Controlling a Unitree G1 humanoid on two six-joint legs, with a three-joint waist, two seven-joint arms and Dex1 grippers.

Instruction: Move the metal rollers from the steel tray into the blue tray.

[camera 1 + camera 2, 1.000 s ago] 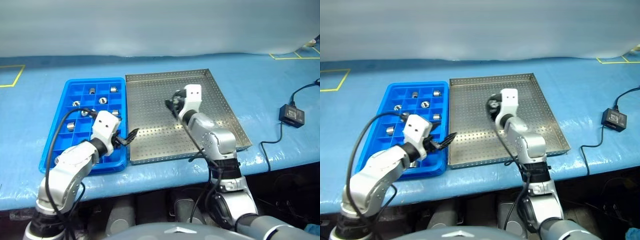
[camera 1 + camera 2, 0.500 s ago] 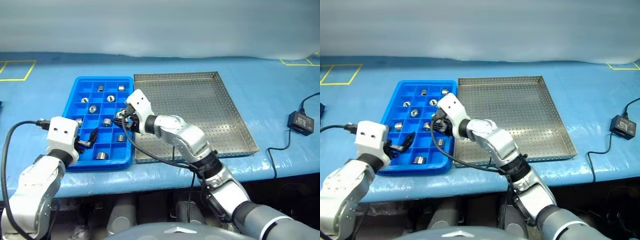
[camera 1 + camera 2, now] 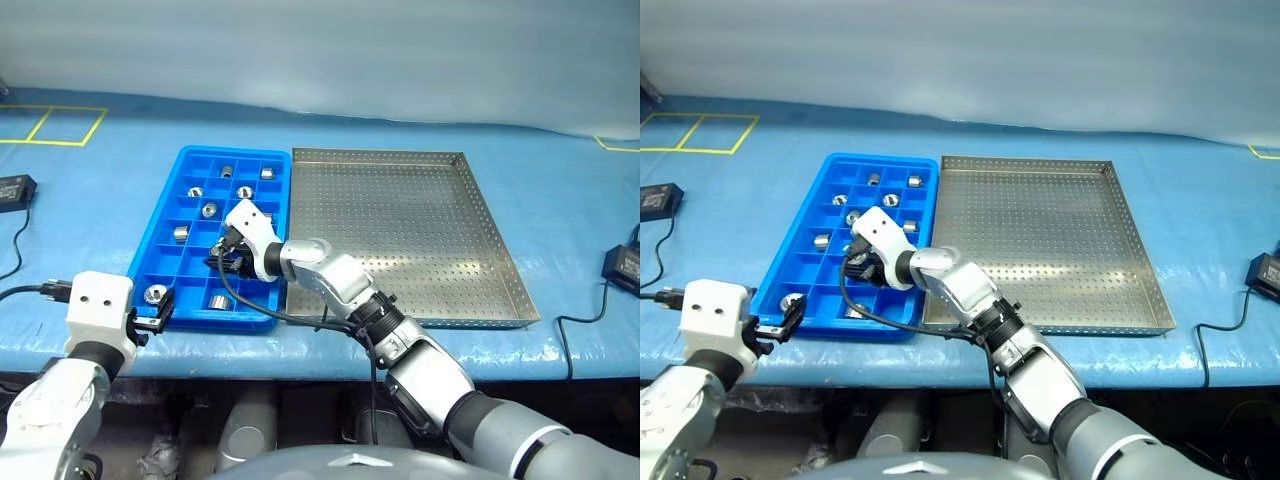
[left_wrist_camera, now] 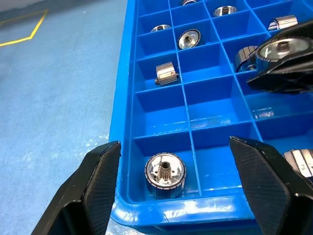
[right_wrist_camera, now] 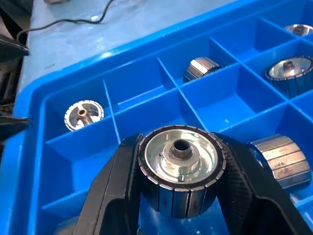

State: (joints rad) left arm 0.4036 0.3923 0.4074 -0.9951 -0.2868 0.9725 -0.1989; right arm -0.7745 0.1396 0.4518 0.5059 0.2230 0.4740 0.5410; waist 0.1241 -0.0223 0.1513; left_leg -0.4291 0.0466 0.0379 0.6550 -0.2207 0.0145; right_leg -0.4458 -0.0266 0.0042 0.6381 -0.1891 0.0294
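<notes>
Blue cloth covers our table (image 3: 90,200), with the steel tray (image 3: 400,230) bare. Since a second ago our right gripper (image 5: 180,196) has crossed from it to the blue tray (image 3: 160,225), clamping a roller (image 5: 181,169). Our left gripper (image 4: 178,186) has pulled back, jaws wide and empty, by a corner roller (image 4: 165,174).

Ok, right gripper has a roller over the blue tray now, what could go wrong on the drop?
1. The right gripper holds its roller above a divider wall of the blue tray; released here, it could land on the wall and tip or roll.
2. Neighbouring cells already hold rollers, like the one just beside it, so it might end up in a taken cell.
3. The open left gripper hovers at the tray's near corner; the arms could crowd each other.
</notes>
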